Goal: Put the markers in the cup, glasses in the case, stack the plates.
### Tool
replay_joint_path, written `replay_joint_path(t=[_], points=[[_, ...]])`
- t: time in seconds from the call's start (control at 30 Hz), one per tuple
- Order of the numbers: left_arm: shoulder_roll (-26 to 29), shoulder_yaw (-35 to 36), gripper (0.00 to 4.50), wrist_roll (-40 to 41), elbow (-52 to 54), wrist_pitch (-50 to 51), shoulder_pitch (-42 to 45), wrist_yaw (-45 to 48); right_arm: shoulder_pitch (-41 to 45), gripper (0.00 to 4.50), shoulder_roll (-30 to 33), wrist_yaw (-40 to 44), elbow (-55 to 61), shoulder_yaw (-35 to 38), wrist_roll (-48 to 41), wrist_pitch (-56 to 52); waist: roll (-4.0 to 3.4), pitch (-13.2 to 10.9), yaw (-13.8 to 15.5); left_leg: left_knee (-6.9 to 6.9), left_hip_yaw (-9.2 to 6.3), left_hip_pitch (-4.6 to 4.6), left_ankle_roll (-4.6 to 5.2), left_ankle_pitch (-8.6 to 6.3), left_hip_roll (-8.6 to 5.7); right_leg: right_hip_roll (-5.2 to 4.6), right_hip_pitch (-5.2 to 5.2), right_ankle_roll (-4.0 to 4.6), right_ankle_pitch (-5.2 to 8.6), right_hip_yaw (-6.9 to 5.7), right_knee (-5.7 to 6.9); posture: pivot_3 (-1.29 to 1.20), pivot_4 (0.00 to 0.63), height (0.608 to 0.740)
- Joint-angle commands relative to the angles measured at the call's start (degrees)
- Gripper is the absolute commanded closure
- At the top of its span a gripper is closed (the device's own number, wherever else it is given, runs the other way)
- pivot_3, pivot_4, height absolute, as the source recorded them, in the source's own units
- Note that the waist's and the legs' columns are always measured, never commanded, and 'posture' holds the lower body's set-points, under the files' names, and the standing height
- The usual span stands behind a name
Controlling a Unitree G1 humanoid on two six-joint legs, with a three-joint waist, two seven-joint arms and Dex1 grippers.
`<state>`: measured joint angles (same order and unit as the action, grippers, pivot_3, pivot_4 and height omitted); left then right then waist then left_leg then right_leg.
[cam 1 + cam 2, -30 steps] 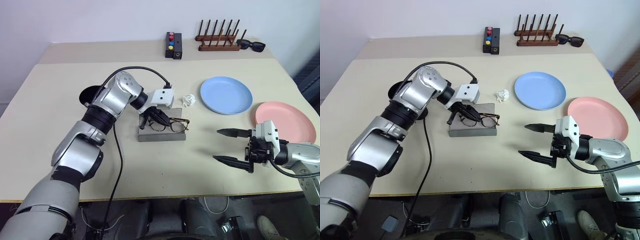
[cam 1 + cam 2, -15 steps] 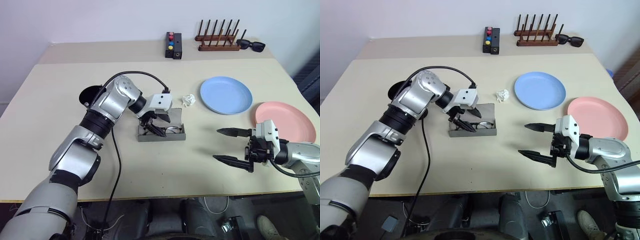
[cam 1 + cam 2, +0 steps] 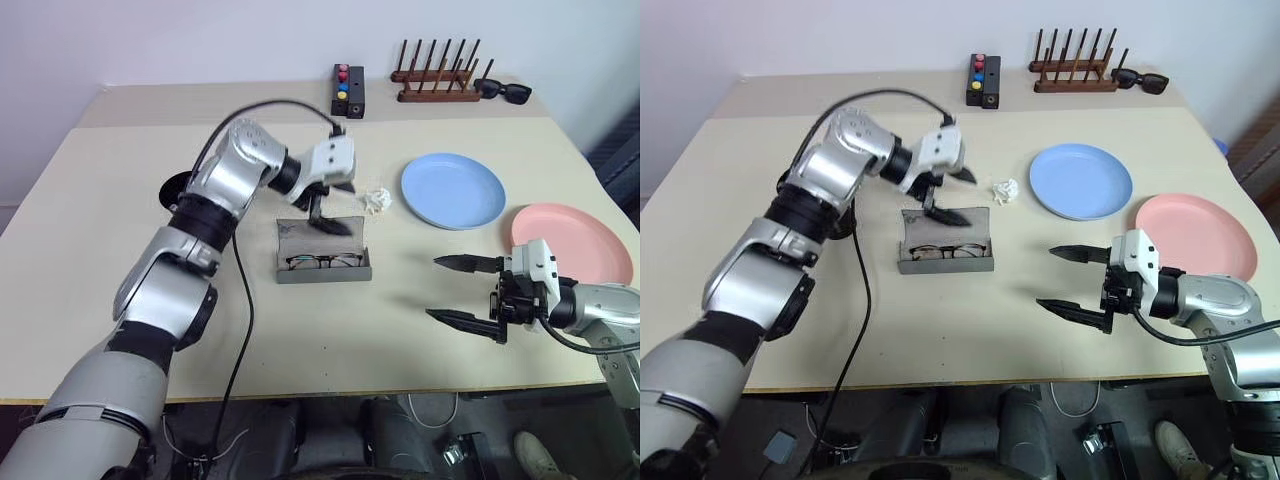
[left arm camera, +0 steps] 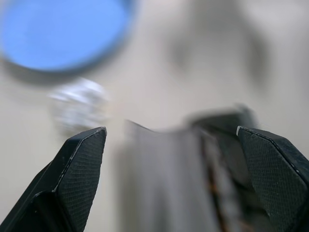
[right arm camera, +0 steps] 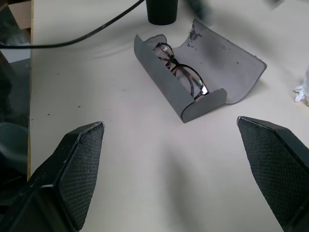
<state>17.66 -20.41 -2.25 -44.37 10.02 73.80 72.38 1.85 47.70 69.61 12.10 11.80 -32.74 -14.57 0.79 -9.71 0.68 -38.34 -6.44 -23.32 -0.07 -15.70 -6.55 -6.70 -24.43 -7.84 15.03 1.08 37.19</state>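
On the beige table (image 3: pixel 120 180), the grey case (image 3: pixel 322 252) lies open with the glasses (image 3: pixel 322 262) inside. Above its lid the left gripper (image 3: pixel 330 205) is seen, fingers apart and empty. The cup (image 3: pixel 178 188) is mostly hidden behind that arm. The right gripper (image 3: pixel 462 290) is spread wide near the pink plate (image 3: pixel 575 240), with the blue plate (image 3: pixel 452 190) beyond.

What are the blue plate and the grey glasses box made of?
The blue plate looks like smooth plastic: even colour, soft sheen. The grey case looks like a stiff shell with a matte, slightly scuffed skin, maybe plastic or covered board; hard to tell.
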Motion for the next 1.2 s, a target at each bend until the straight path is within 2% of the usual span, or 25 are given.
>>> replay_joint_path(t=[0.03, 0.2, 0.23, 0.3, 0.37, 0.47, 0.5, 0.9, 1.2], points=[[-1.17, 1.66, 0.08, -2.42, -3.69, -3.57, 2.63, -7.14, 1.06, 0.00, -0.09, 0.02, 0.39, 1.05, -0.22, 1.08, 0.00, 0.00, 0.01, 0.01, 0.00, 0.00, 0.00, 0.00, 0.00, 0.00, 0.00, 0.00, 0.00, 0.00, -0.01, 0.00, 0.150, 0.740], [-3.36, 0.94, 0.08, -6.29, -9.53, -4.62, 4.51, -14.47, 1.62, 0.00, -0.29, 0.21, -0.61, 0.75, 0.22, 1.79, 0.01, -0.01, 0.00, 0.01, 0.00, 0.00, 0.00, 0.00, 0.00, 0.00, -0.01, 0.00, 0.00, 0.00, 0.00, 0.00, 0.150, 0.740], [-3.77, 0.91, 0.62, -6.70, -10.43, -4.19, 4.59, -14.85, 1.68, 0.00, -0.35, 0.25, -0.78, 0.68, 0.31, 1.95, 0.01, -0.01, 0.00, 0.01, 0.01, 0.00, 0.00, 0.00, 0.00, 0.00, -0.01, 0.00, 0.00, 0.00, 0.00, 0.00, 0.150, 0.740], [-4.78, 1.25, 1.26, -6.94, -10.74, -3.50, 4.14, -15.84, 1.49, 0.00, -0.45, 0.36, -0.96, 0.70, 0.38, 2.27, 0.01, -0.01, 0.10, 0.01, 0.01, 0.00, 0.00, 0.00, -0.01, 0.00, -0.01, 0.00, 0.00, 0.00, 0.00, 0.00, 0.150, 0.740], [-5.52, 1.51, 2.43, -7.21, -10.80, -2.48, 3.88, -17.02, 1.41, 0.00, -0.56, 0.43, -1.18, 0.64, 0.52, 2.56, 0.02, -0.01, 0.11, 0.00, 0.01, -0.01, 0.00, 0.00, -0.02, 0.00, -0.01, -0.01, -0.01, 0.00, 0.00, 0.00, 0.150, 0.740], [-5.72, 1.38, 3.81, -8.19, -11.23, -1.17, 3.70, -18.64, 1.49, 0.00, -0.72, 0.53, -1.43, 0.59, 0.66, 2.76, 0.01, -0.01, 0.00, 0.00, 0.01, -0.01, 0.00, 0.00, -0.03, -0.01, -0.01, -0.04, -0.02, 0.00, 0.00, 0.00, 0.150, 0.740], [-5.67, 1.11, 4.40, -8.57, -11.55, -0.46, 3.66, -18.65, 1.49, 0.00, -0.72, 0.63, -1.62, 0.62, 0.70, 2.90, 0.02, -0.01, -0.01, 0.00, 0.00, -0.01, 0.00, 0.00, -0.02, 0.00, -0.01, -0.03, -0.02, 0.00, 0.00, 0.00, 0.150, 0.740], [-1.44, -2.98, 4.45, -13.32, -10.96, 0.35, 1.52, -10.44, 1.05, 0.00, -1.33, 0.88, -2.34, 0.22, 1.10, 4.20, 0.01, -0.01, 0.00, 0.01, 0.02, -0.01, 0.00, 0.00, -0.03, 0.00, -0.03, -0.04, -0.02, 0.01, 0.00, 0.00, 0.150, 0.740], [1.61, -3.69, 4.45, -12.48, -8.17, 1.60, -0.51, 4.00, 0.93, 0.00, -1.78, 1.05, -2.70, 0.24, 1.42, 4.73, 0.01, 0.00, -0.09, 0.02, 0.02, -0.01, 0.00, 0.00, -0.02, 0.01, -0.03, -0.04, -0.02, 0.00, 0.00, 0.00, 0.150, 0.740]])
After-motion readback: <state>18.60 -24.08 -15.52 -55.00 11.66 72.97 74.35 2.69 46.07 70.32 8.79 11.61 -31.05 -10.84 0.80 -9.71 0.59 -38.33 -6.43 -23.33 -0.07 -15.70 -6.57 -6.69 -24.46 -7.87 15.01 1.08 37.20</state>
